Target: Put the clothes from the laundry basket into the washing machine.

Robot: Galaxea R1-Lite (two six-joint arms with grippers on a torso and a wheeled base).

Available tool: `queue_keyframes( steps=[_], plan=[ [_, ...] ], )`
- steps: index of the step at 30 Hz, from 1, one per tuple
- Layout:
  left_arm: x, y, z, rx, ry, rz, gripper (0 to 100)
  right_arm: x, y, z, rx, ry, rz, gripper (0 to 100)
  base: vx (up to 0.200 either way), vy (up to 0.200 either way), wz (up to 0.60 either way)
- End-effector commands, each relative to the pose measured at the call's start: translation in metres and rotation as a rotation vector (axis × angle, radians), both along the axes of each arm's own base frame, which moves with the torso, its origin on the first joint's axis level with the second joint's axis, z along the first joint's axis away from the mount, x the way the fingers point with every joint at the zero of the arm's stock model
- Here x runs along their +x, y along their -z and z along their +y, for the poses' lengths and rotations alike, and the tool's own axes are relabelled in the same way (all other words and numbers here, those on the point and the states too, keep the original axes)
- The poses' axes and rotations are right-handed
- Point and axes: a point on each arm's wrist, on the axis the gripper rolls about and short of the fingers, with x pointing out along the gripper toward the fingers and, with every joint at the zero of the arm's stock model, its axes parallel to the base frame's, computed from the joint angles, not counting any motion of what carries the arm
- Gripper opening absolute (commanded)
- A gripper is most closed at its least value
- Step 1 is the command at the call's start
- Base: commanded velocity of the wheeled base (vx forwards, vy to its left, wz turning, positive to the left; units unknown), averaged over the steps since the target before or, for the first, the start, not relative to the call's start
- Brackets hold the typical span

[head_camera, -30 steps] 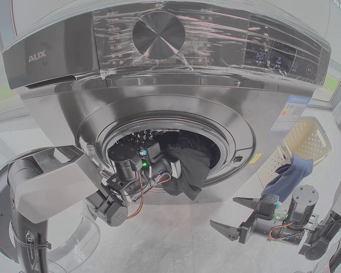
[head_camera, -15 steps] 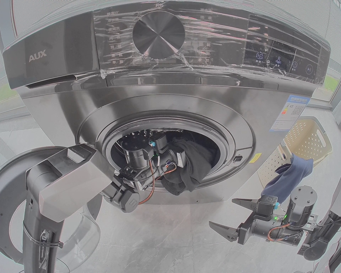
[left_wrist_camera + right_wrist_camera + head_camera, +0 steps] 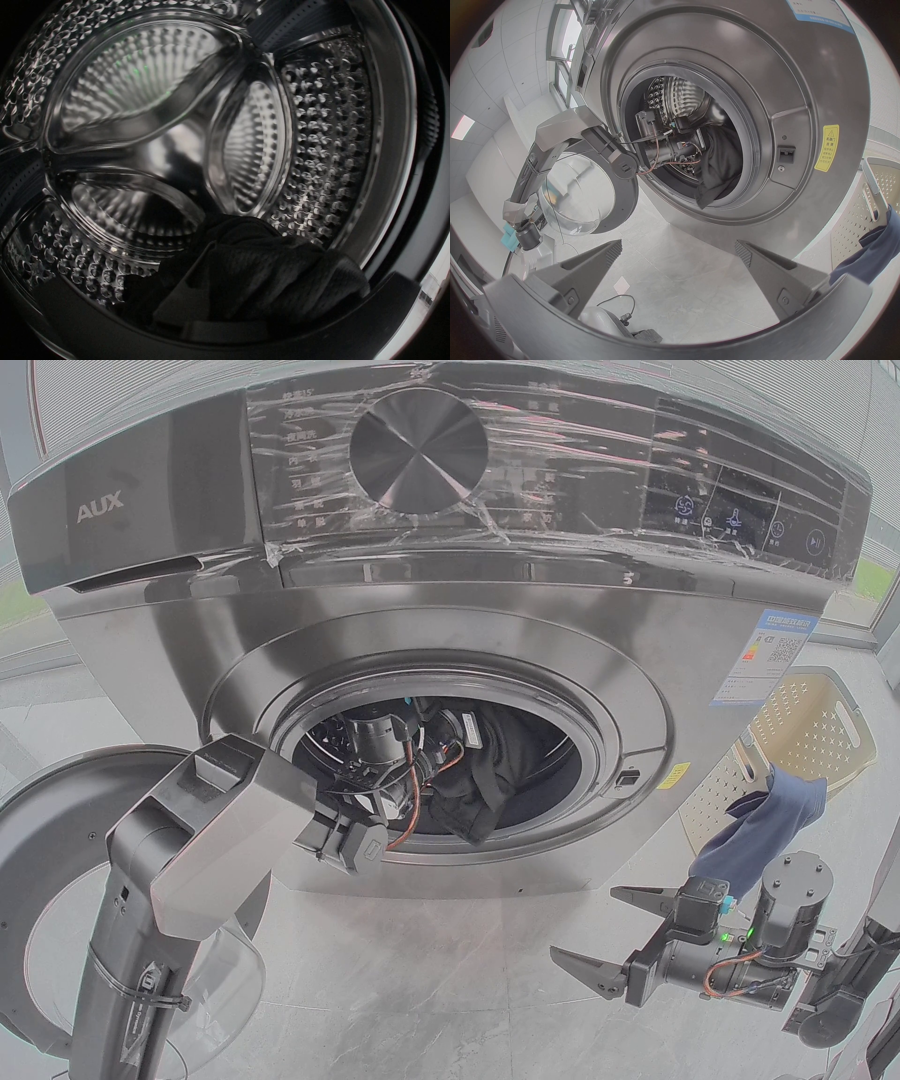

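The washing machine [image 3: 450,632] stands in front of me with its round opening uncovered. My left gripper [image 3: 461,744] reaches inside the drum [image 3: 154,117], shut on a black garment [image 3: 487,777] that bunches in front of it [image 3: 272,281] and droops toward the lower rim of the opening [image 3: 719,164]. Its fingers are buried in the cloth. My right gripper [image 3: 583,922] hovers low over the floor to the right of the machine, open and holding nothing [image 3: 676,243]. A blue garment [image 3: 759,829] hangs over the edge of the beige laundry basket [image 3: 825,726] just behind it.
The machine's round glass door [image 3: 56,885] is swung open on the left, beside my left arm. Grey tiled floor [image 3: 450,969] lies in front of the machine. The basket [image 3: 853,225] sits against the machine's right side.
My left arm has pushed deeper into the drum, lifting the black garment off the front of the rim and into the opening. The right gripper has barely moved.
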Motion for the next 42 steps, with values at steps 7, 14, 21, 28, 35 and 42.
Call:
queue_keyframes(
  steps=[7,14,21,28,35,42],
  plan=[
    [0.021,-0.005,0.011,-0.046,-0.109,-0.015,0,0.0,0.001,0.001,-0.005,-0.002,0.005,100,0.0,0.0,0.0],
    [0.021,-0.007,0.013,-0.061,-0.126,-0.013,100,0.0,0.003,0.002,-0.008,-0.005,0.01,100,0.0,0.0,0.0],
    [-0.023,-0.007,0.015,0.07,-0.087,0.245,100,0.0,0.003,0.002,-0.007,-0.008,0.011,100,0.0,0.0,0.0],
    [-0.075,-0.017,0.019,0.196,0.023,0.431,100,0.0,0.003,0.003,-0.006,-0.013,0.009,100,0.0,0.0,0.0],
    [-0.096,-0.008,0.026,0.279,0.097,0.479,100,-0.001,0.002,0.004,-0.005,-0.014,0.007,100,0.0,0.0,0.0],
    [-0.104,-0.006,0.022,0.304,0.182,0.45,100,-0.001,0.002,0.004,-0.005,-0.016,0.007,100,0.0,0.0,0.0]
  ],
)
